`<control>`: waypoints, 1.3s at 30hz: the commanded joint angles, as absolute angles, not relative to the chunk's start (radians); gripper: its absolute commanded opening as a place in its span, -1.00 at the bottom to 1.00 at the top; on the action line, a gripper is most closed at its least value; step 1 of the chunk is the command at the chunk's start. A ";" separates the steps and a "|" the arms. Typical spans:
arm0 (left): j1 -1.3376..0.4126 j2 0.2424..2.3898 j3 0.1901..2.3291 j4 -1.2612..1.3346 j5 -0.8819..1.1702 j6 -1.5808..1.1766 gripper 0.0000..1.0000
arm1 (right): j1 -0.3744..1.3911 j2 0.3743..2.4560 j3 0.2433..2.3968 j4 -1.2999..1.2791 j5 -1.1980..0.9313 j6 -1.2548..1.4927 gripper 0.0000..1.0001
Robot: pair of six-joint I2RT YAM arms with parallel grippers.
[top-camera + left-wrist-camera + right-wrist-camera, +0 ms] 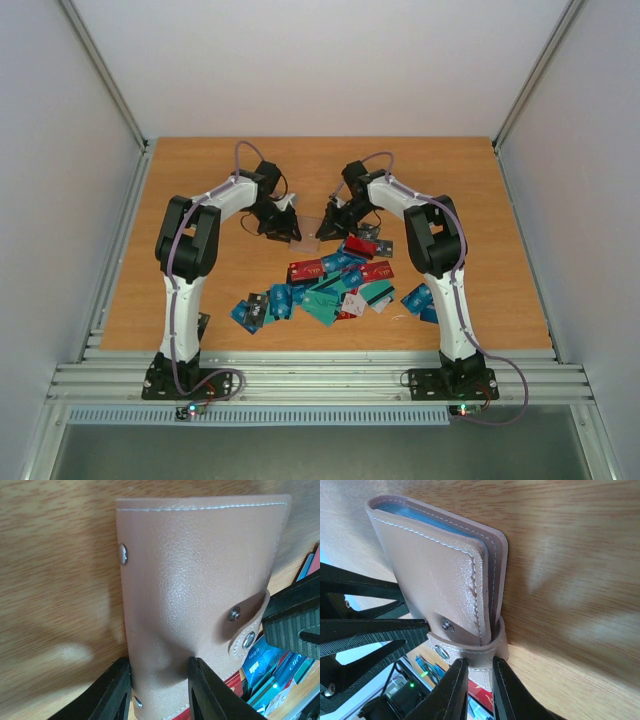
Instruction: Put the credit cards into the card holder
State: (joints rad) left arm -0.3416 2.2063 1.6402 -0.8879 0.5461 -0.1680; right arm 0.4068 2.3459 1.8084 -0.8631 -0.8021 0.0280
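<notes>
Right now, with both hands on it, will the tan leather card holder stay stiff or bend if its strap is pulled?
The tan leather card holder probably flexes: its cover curves and dimples above the left hand. Its thin strap tab, near the right hand, wraps the edge, so likely floppy. The glossy surface might slip.

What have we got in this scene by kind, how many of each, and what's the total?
card holder: 1
grippers: 2, the left gripper and the right gripper
credit cards: at least 10; they are heaped and overlapping, so the exact count is unclear
total: at least 13
</notes>
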 commanded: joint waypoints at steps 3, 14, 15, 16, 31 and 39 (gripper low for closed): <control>-0.353 2.261 1.646 -0.888 0.521 -0.164 -0.32 | 0.435 2.311 1.794 -0.853 -0.843 0.025 -0.58; -0.353 2.261 1.646 -0.889 0.522 -0.163 -0.32 | 0.450 2.290 1.791 -0.894 -0.798 -0.010 -0.55; -0.353 2.261 1.646 -0.889 0.522 -0.163 -0.32 | 0.452 2.288 1.790 -0.902 -0.789 -0.029 -0.55; -0.353 2.261 1.647 -0.889 0.522 -0.163 -0.32 | 0.454 2.283 1.790 -0.910 -0.781 -0.038 -0.56; -0.353 2.256 1.640 -0.888 0.523 -0.163 -0.32 | 0.471 2.330 1.890 -1.009 -0.672 -0.058 -0.55; -0.353 2.258 1.641 -0.888 0.524 -0.163 -0.32 | 0.514 2.324 1.921 -1.081 -0.591 -0.113 -0.50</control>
State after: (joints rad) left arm -0.3420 2.2078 1.6417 -0.8886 0.5488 -0.1680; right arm 0.4774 2.3234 1.8889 -1.0142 -0.6556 -0.0650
